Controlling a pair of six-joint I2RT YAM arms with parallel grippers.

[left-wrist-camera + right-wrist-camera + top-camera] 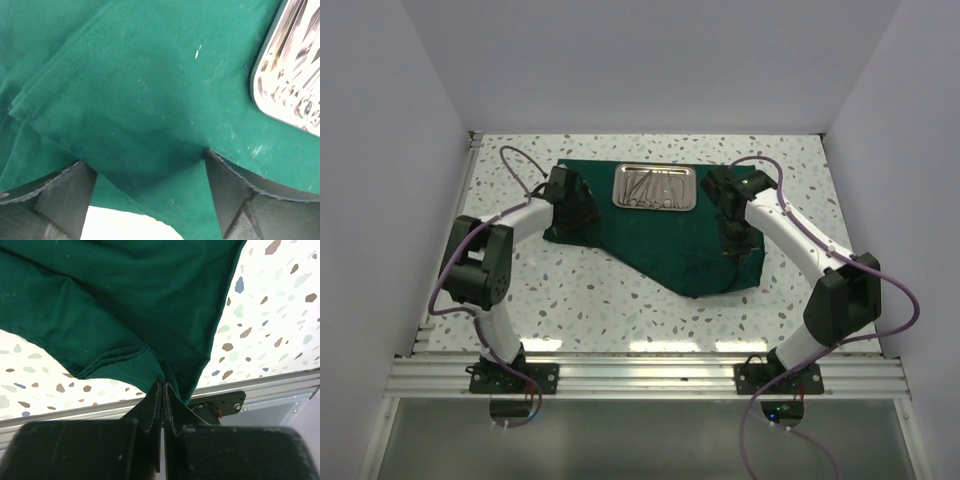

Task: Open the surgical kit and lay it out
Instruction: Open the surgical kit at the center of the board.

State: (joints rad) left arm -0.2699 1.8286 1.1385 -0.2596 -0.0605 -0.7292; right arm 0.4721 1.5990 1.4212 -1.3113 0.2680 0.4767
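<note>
The dark green cloth [680,245] lies partly spread on the speckled table, with a folded flap at its near right. The shiny steel tray [655,187] sits on the cloth's far part and holds slim silver instruments. My left gripper [582,213] is over the cloth's left edge. In the left wrist view it [150,180] is open, its fingers [235,192] wide apart over a cloth fold [125,115], and the tray's corner [292,65] shows at the upper right. My right gripper [733,245] is shut on a cloth edge [125,315], pinched at its tips [163,386].
White walls close in the table on the left, back and right. An aluminium rail [640,375] with both arm bases runs along the near edge. Bare speckled tabletop [590,300] lies in front of the cloth.
</note>
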